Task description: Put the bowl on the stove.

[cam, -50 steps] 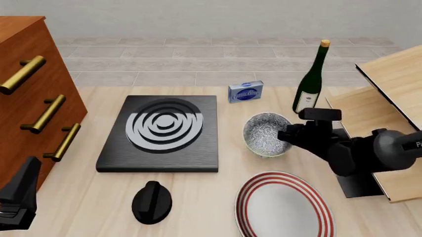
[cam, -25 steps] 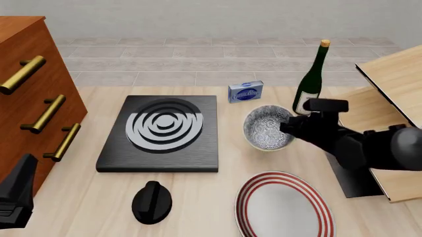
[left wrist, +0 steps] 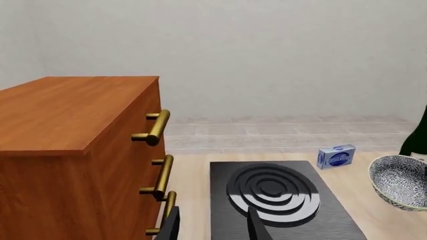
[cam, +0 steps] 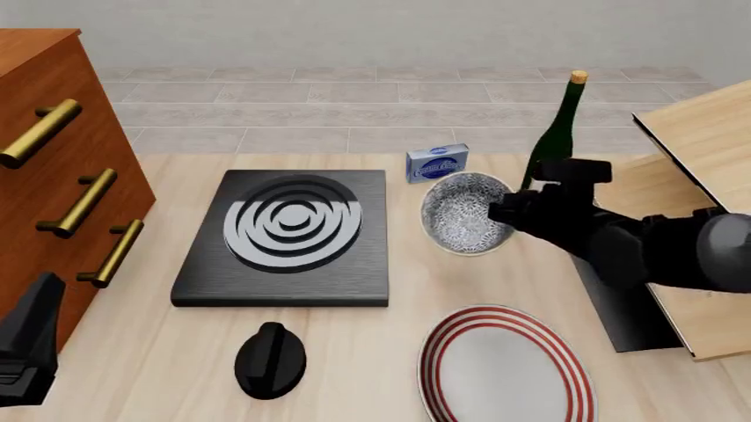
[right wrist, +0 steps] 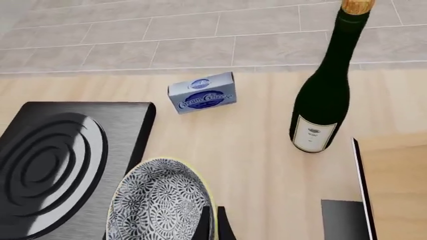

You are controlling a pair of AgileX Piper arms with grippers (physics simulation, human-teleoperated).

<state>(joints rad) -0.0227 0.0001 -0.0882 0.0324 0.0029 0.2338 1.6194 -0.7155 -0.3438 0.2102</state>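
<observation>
The speckled grey-blue bowl [cam: 460,215] hangs tilted just above the table, a little right of the stove [cam: 288,236]. My right gripper [cam: 507,214] is shut on the bowl's right rim. In the right wrist view the rim sits pinched between the two fingers of the right gripper [right wrist: 212,226], with the bowl [right wrist: 159,205] beside the stove [right wrist: 50,165]. My left gripper [cam: 35,334] rests at the front left corner, far from both. Its fingers [left wrist: 172,227] stand apart and hold nothing. The left wrist view shows the stove [left wrist: 273,192] ahead and the bowl [left wrist: 400,181] to the right of it.
A green wine bottle [cam: 551,149] and a small blue box [cam: 437,163] stand behind the bowl. A red-striped plate [cam: 505,369] and a black knob [cam: 270,359] lie at the front. A wooden drawer cabinet [cam: 59,176] fills the left, and wooden boards [cam: 692,167] the right.
My right gripper has lifted the bowl off the table and carried it left and back, toward the stove. The left arm has barely moved.
</observation>
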